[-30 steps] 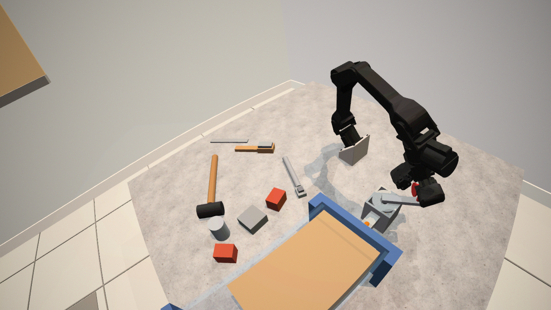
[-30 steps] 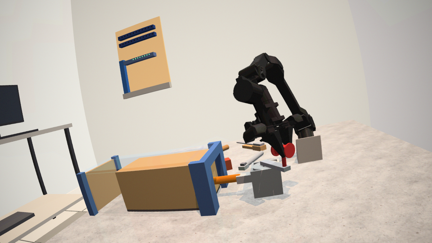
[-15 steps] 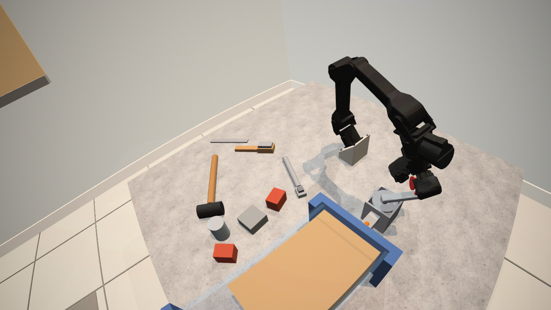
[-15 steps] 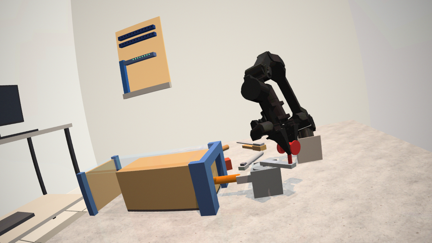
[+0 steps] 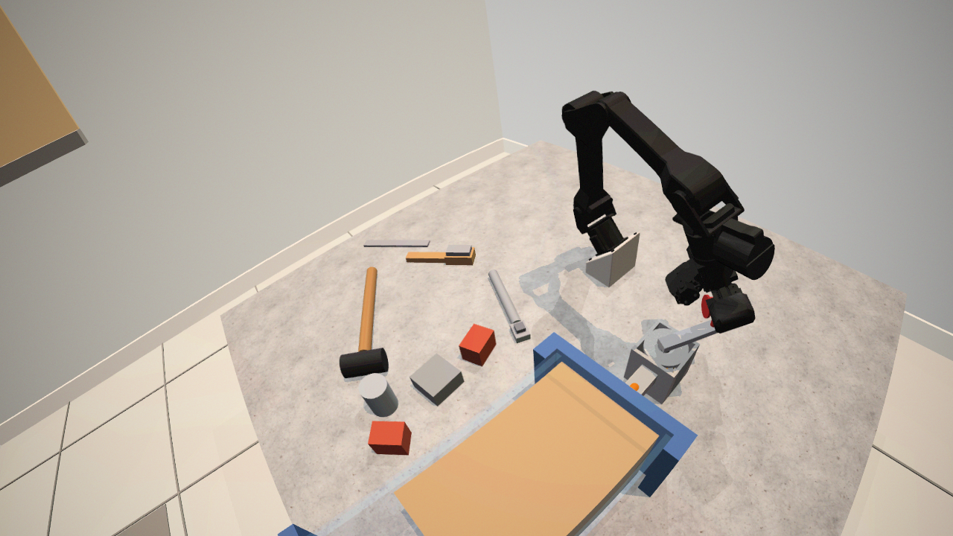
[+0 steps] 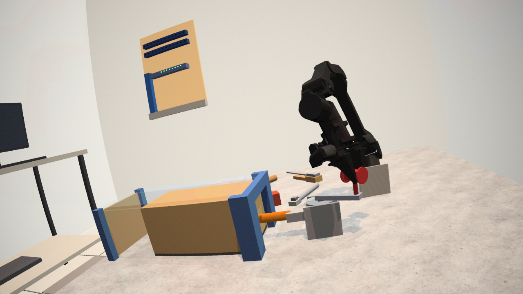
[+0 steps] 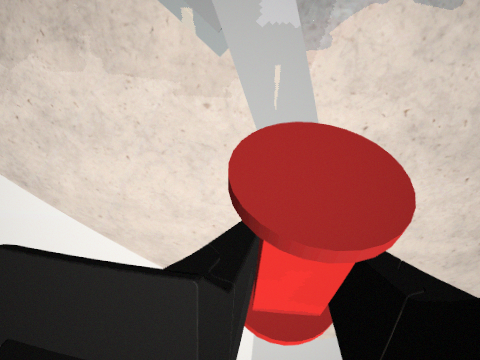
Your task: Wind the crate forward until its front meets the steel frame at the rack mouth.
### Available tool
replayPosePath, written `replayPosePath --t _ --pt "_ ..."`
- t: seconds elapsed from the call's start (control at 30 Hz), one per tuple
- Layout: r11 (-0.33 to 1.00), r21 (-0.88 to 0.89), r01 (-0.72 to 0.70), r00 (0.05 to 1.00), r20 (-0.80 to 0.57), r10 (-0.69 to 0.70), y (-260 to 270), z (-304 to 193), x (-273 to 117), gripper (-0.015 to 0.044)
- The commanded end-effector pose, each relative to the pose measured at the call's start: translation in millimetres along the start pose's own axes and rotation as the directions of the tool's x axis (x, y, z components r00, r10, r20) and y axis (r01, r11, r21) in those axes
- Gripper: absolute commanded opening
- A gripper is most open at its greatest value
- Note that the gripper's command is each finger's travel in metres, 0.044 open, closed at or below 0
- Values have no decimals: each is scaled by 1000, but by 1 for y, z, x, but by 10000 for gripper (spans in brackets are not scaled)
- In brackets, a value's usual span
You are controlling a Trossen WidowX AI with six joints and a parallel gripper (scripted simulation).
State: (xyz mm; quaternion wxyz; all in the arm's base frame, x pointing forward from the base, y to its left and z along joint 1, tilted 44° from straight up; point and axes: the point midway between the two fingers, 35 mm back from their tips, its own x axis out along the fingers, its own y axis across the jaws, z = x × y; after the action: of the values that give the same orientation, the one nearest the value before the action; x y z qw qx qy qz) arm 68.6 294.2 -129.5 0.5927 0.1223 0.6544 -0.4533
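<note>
My gripper [image 5: 709,309] [image 6: 353,176] [image 7: 288,230] is shut on the winch handle's red grip. The handle's grey arm [image 5: 692,336] [image 6: 338,196] [image 7: 282,95] lies level across the top of the grey winch [image 5: 674,381] [image 6: 323,221], its grip end pointing away from the crate. The key and hole are hidden under the arm. An orange strap [image 5: 634,386] [image 6: 272,216] runs from the winch through the blue frame [image 5: 680,436] [image 6: 248,230]. The tan crate [image 5: 533,452] [image 6: 193,226] sits flat, its front close behind the frame; I cannot tell whether they touch.
A mallet [image 5: 368,310], a grey bar tool [image 5: 505,298], a wood-handled tool [image 5: 426,256], a thin strip [image 5: 396,243], two red blocks [image 5: 476,345] [image 5: 389,436], a grey block [image 5: 436,378] and a grey cylinder [image 5: 378,394] lie beside the clear-panelled cubby.
</note>
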Motion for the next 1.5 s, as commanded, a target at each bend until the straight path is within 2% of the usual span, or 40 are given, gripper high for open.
replayPosePath --t 0.0,0.77,1.3,1.33,1.47 --pt "1000 9 24 1000 19 -24 -13 7 0 0" --pt "1000 4 9 1000 -3 -9 -29 16 -8 0" --pt "1000 4 9 1000 -3 -9 -30 16 -8 420" --pt "1000 4 9 1000 -3 -9 -30 16 -8 440" --pt "1000 4 9 1000 -3 -9 -29 15 -10 440"
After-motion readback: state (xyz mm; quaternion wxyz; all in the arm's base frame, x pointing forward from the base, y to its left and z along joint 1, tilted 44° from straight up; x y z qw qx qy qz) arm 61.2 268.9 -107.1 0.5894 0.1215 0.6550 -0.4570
